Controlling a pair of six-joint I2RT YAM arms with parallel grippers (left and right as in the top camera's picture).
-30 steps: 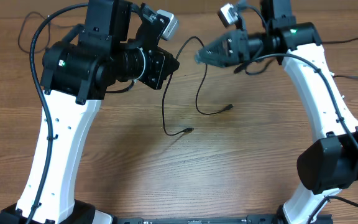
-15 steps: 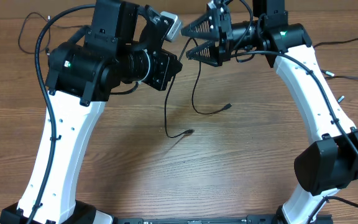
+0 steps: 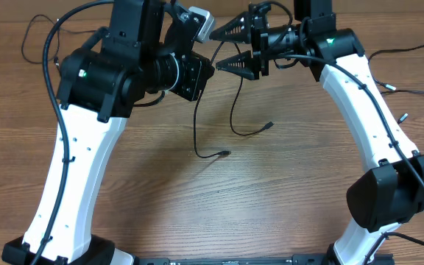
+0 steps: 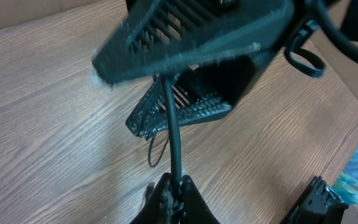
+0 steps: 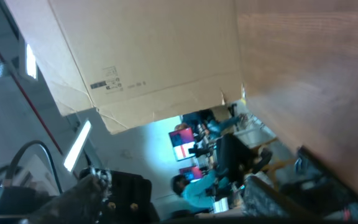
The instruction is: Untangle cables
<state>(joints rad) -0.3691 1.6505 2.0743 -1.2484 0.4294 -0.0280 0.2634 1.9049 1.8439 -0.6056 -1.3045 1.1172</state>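
Pinching a black cable (image 4: pixel 169 134), the left gripper (image 4: pixel 173 198) has its jaws pressed together on it, up above the table (image 3: pixel 285 191); the right gripper (image 3: pixel 218 49) sits just beside, fingers (image 3: pixel 238 65) spread apart, and in the left wrist view the cord runs up between them; below, the cables (image 3: pixel 196 125) trail down to the wood, one plug (image 3: pixel 224 154) near the middle, another plug (image 3: pixel 270 126) further right; the right wrist view catches a cardboard box (image 5: pixel 148 56) and the room beyond
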